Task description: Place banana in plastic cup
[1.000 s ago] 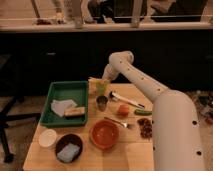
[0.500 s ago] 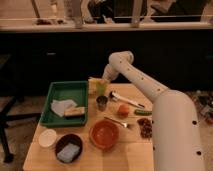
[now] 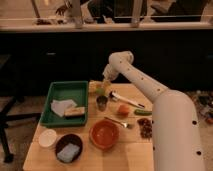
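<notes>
1. The banana is hard to pick out (a pale yellow patch at the gripper's tip is all I can offer), so I won't claim it is in or out of the plastic cup [image 3: 101, 90].
2. That cup stands at the back of the table [image 3: 135, 150], just beyond the dark metal cup [image 3: 101, 103] and right of the green tray [image 3: 66, 102].
3. Change over the last second: the gripper has opened wide. The arm sits in the same bent pose, and the cups haven't budged. My read is we're at the delicate lowering or release stage.
4. The gripper [image 3: 105, 84] hangs right over the plastic cup's mouth; it is wide open, but what, if anything, it holds, I cannot tell.
5. Further out: orange fruit [image 3: 123, 109], red bowl [image 3: 104, 134], fork [image 3: 118, 122].
</notes>
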You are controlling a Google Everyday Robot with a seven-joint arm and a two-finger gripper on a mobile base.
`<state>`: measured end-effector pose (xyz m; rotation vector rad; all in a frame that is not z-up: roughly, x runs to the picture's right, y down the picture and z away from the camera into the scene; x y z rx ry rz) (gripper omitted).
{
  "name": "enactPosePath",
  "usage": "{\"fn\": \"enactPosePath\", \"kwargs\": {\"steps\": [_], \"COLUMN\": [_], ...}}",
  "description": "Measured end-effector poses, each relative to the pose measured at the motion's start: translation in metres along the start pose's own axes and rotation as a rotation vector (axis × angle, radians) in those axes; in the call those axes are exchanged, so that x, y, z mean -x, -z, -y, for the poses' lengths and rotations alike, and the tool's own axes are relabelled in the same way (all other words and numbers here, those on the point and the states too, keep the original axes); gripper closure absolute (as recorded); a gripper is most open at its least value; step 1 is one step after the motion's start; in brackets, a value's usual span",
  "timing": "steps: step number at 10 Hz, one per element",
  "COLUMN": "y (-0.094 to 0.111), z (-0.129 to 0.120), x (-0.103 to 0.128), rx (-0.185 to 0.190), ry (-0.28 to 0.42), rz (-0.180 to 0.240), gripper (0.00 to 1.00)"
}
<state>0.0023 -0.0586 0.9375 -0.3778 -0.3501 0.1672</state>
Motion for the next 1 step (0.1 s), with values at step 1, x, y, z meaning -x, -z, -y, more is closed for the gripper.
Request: {"fn": "enactPosePath", "kwargs": {"steps": [1], "y": [0.0], "z": [0.0], "x": [0.0], "rx": [0.0], "ry": [0.0], "rz": [0.0], "gripper": [0.2]}}
